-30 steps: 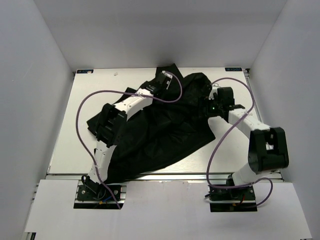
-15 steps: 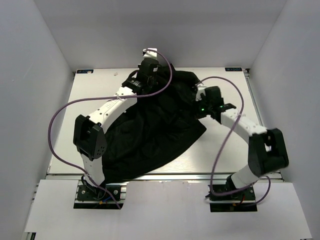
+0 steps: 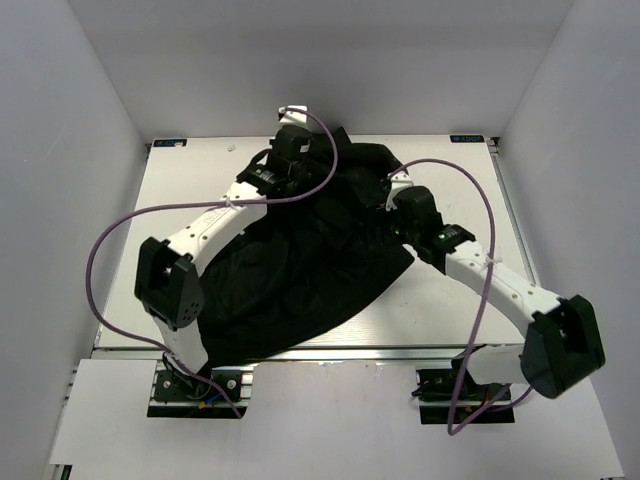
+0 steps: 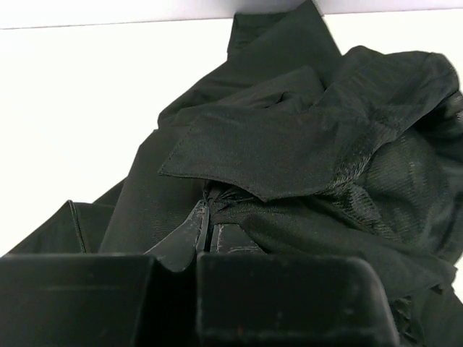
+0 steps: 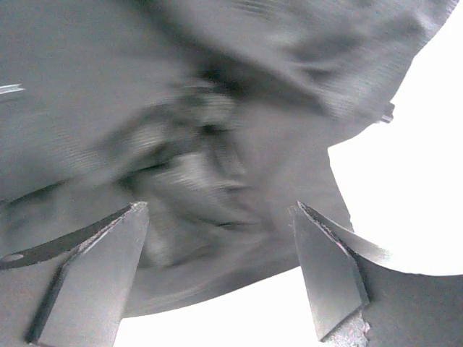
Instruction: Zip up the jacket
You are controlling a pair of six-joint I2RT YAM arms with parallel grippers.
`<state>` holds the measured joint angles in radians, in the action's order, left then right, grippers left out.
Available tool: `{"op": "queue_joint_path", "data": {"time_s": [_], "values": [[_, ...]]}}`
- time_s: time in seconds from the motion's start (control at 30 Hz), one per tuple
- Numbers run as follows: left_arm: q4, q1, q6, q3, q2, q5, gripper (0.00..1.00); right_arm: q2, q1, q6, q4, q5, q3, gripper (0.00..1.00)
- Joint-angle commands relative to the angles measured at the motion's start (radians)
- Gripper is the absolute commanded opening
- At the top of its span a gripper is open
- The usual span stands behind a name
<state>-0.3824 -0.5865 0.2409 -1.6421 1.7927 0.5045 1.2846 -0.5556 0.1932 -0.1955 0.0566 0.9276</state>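
Observation:
The black jacket [image 3: 310,260] lies crumpled across the middle of the table, with one point of fabric near the far edge. My left gripper [image 3: 308,160] is at the jacket's far end. In the left wrist view the left gripper [image 4: 205,217] is shut on a fold of the jacket [image 4: 304,144] under a flat flap. My right gripper [image 3: 388,200] hovers over the jacket's right side. In the right wrist view the right gripper [image 5: 217,210] is wide open and empty above blurred jacket fabric [image 5: 217,108]. I cannot make out the zipper.
The white table [image 3: 170,200] shows bare at the left, along the far edge and at the right of the jacket. Grey walls enclose three sides. Purple cables [image 3: 110,240] loop above both arms. A small dark bit [image 5: 387,112] sticks out at the jacket's edge.
My left arm has risen at the jacket's far end. My right gripper has moved left, farther over the jacket.

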Motion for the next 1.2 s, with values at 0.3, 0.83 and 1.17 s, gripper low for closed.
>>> {"op": "queue_joint_path", "data": {"time_s": [0.3,0.83,1.17], "values": [[0.114,0.005,-0.052,0.028,-0.23,-0.093,0.0,0.316,0.204,-0.178,0.238,-0.256,0.118,0.89],[0.125,0.005,-0.127,-0.067,-0.265,-0.095,0.0,0.492,0.204,-0.061,0.396,-0.611,0.335,0.0],[0.18,0.005,-0.167,-0.235,-0.366,-0.175,0.0,-0.017,0.206,-0.129,0.265,0.023,0.447,0.0]]}}
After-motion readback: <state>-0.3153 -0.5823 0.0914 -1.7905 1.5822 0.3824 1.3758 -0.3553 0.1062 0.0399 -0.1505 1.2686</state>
